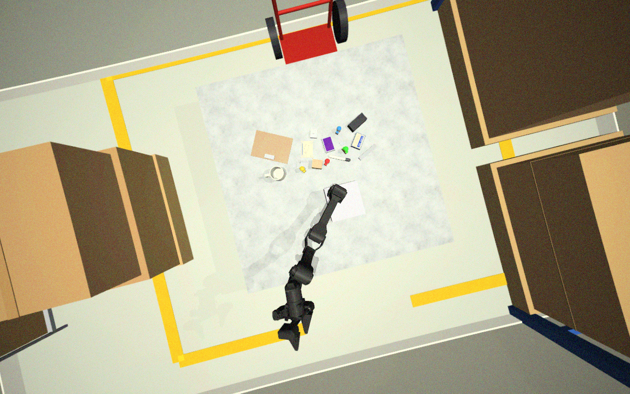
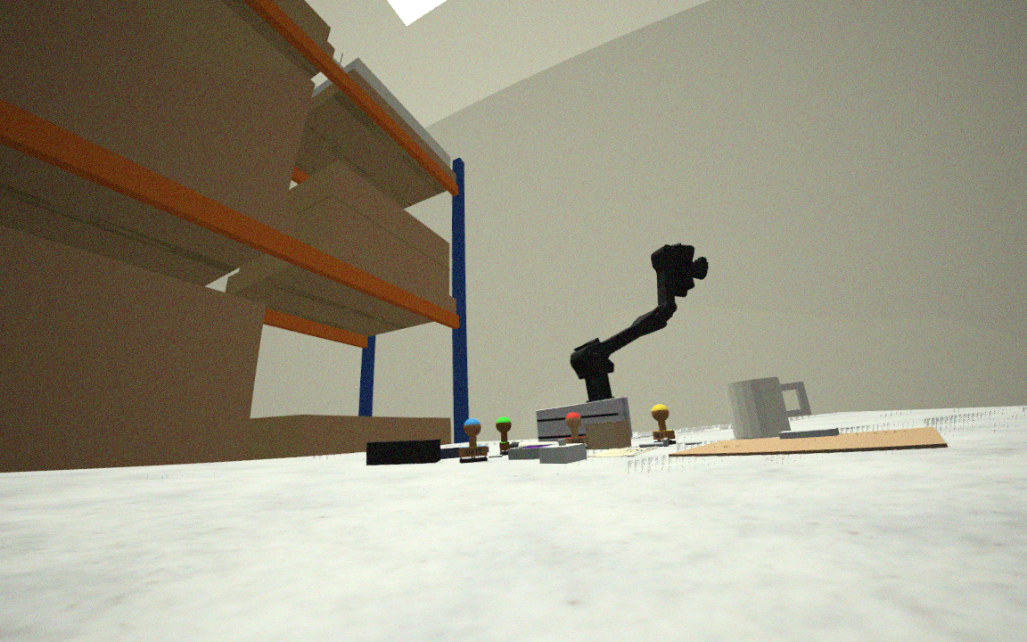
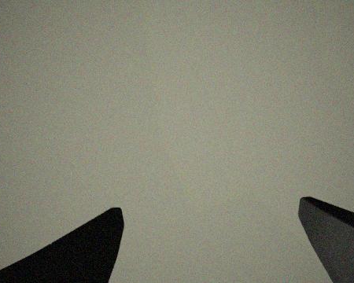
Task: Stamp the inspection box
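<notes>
A white mug (image 1: 276,173) stood beside a brown cardboard sheet (image 1: 272,145). A red hand truck (image 1: 306,42) waited near the bench edge, and a shelf rack (image 2: 458,295) held large boxes.

Setting: warehouse / stockroom. Evidence: shelf rack (image 2: 458,287) w/ blue posts and orange beams, loaded w/ large cardboard boxes (image 1: 58,220); yellow floor tape (image 1: 116,115) marking a work zone; red hand truck (image 1: 307,44) parked at zone edge. Inspection bench (image 1: 395,161) sits inside the zone, carrying stamps (image 2: 472,439), a mug (image 2: 760,407), a cardboard sheet (image 1: 272,145).
</notes>
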